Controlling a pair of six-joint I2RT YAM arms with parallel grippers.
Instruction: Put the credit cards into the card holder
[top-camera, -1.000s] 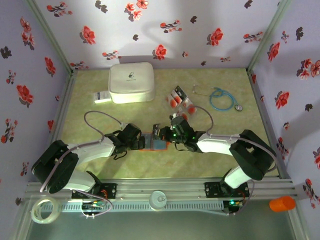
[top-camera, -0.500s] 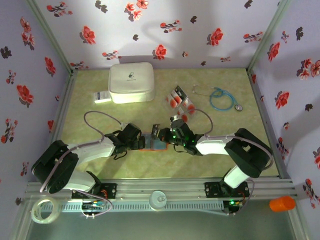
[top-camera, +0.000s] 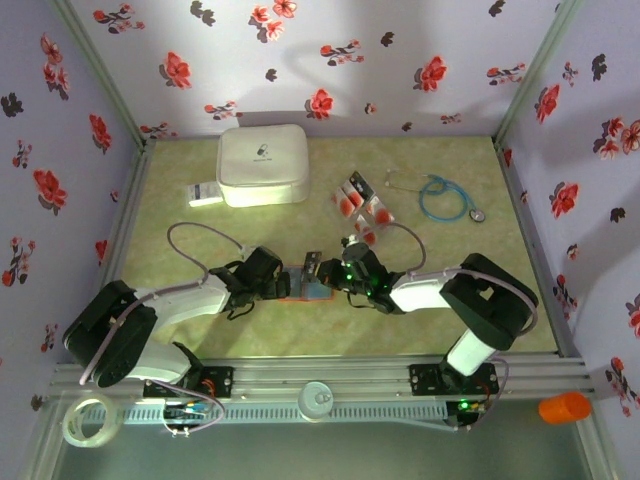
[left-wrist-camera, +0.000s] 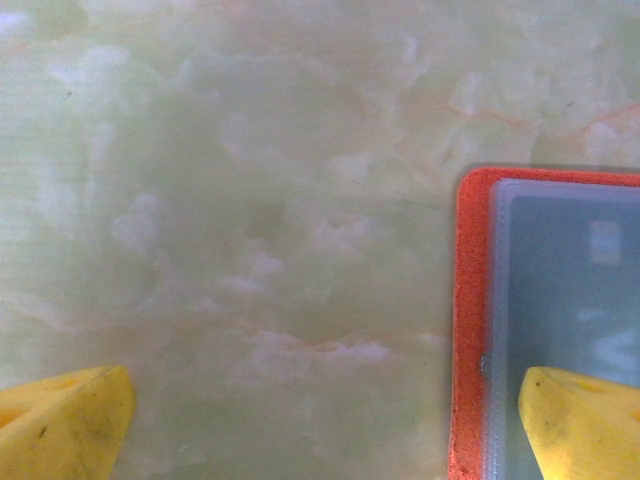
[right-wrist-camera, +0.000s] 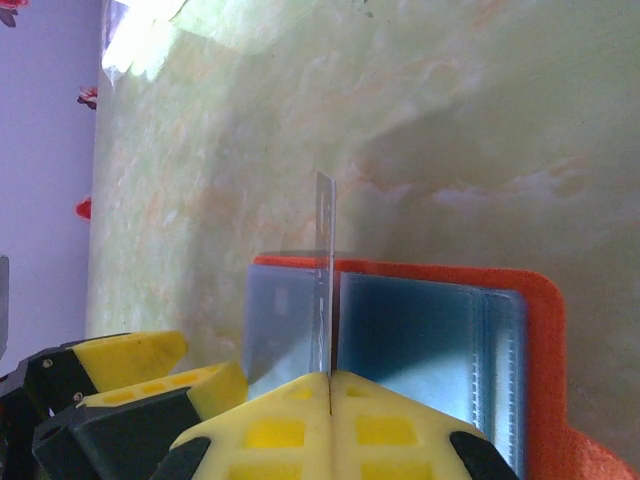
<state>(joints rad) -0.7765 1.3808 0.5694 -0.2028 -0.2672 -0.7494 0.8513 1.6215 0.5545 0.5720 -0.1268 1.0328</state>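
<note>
The card holder (top-camera: 316, 292) lies open on the table, orange-red rim (right-wrist-camera: 400, 271) around bluish-grey sleeves (right-wrist-camera: 430, 335). My right gripper (right-wrist-camera: 330, 385) is shut on one credit card (right-wrist-camera: 324, 260), seen edge-on and standing upright over the holder's left sleeve. In the top view that card (top-camera: 311, 263) sits at the right gripper (top-camera: 323, 272). My left gripper (left-wrist-camera: 320, 430) is open, one fingertip (left-wrist-camera: 585, 420) resting on the holder's inner sleeve (left-wrist-camera: 565, 290), the other over bare table. Several loose credit cards (top-camera: 360, 205) lie farther back.
A big white rounded case (top-camera: 262, 165) and a white barcode label (top-camera: 204, 193) sit at the back left. A blue stethoscope (top-camera: 445, 197) lies at the back right. An orange cylinder (top-camera: 564, 407) and a tape roll (top-camera: 88, 420) rest off the table's near edge.
My right gripper has edged down with the card, closer over the holder, and its arm has folded inward. The left arm has stayed put.
</note>
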